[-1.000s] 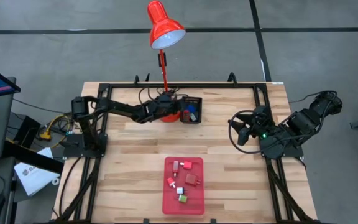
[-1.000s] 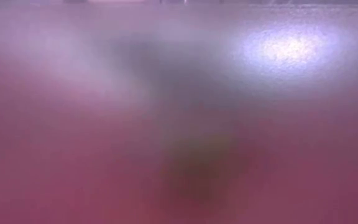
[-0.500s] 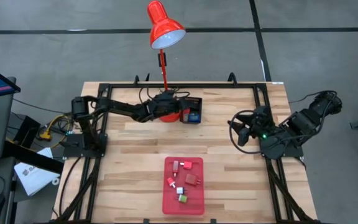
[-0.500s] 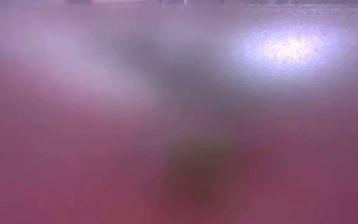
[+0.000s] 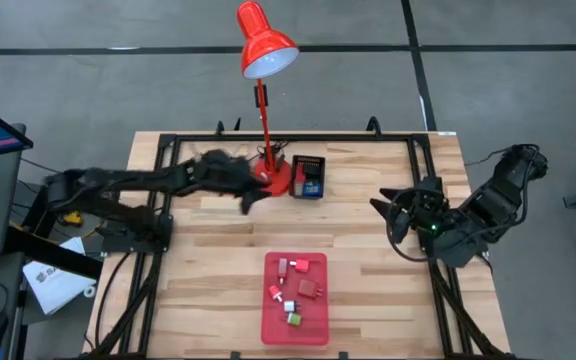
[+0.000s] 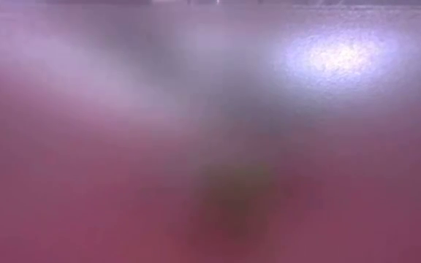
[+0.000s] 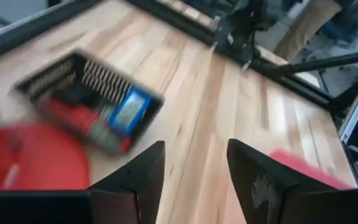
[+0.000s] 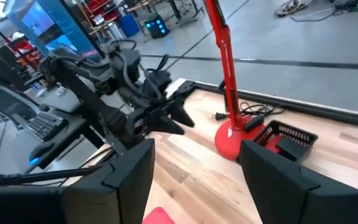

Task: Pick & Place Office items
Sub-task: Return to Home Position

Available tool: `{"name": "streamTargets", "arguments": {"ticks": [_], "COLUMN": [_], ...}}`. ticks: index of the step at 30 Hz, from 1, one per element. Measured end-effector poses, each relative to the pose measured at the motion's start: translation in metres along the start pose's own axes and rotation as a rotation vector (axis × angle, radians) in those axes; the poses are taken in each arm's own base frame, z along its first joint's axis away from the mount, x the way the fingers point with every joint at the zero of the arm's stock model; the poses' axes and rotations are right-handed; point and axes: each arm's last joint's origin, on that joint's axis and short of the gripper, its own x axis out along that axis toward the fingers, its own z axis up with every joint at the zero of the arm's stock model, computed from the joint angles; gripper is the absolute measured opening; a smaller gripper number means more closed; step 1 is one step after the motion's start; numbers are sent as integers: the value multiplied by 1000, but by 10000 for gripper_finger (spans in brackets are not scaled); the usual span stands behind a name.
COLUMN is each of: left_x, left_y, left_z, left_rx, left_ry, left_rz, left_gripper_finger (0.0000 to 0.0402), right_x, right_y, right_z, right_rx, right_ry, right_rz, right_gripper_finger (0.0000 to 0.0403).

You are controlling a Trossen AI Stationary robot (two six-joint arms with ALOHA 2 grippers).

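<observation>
Though the black bin [image 5: 306, 163] already holds blue and red pieces [image 5: 310, 186], the high view shows several office items [image 5: 308, 289] left on the red tray [image 5: 278, 333], well apart from the bin. The low view tells nothing. Left wrist view: left gripper [image 7: 194, 163] spread, empty, near the bin. Right wrist view: right gripper [image 8: 197, 168] likewise, farther off.

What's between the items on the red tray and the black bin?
Nothing visible: bare tabletop between the office items on the red tray and the black bin. Lamp base and left gripper are off that line, beside the bin.
</observation>
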Motion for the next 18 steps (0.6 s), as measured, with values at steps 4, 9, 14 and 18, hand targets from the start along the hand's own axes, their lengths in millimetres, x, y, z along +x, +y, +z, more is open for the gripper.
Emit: {"name": "streamTargets", "arguments": {"ticks": [4, 9, 14, 18], "left_x": [-35, -48, -51, -70], "left_y": [0, -6, -15, -20], "left_z": [-39, -84, -83, -83], "left_rx": [-103, -194, -143, -59], "left_ry": [-117, -343, -424, -497], "left_rz": [-45, -93, -165, -258], "left_gripper_finger": [161, 151, 141, 134], "right_x": [-1, 1, 1, 0], "right_y": [2, 2, 4, 6], "right_z": [1, 5, 16, 32], "right_rx": [19, 48, 78, 85], "right_ry": [-23, -62, -74, -93], "right_rz": [6, -9, -16, -17], "right_gripper_finger": [229, 229, 229, 229]}}
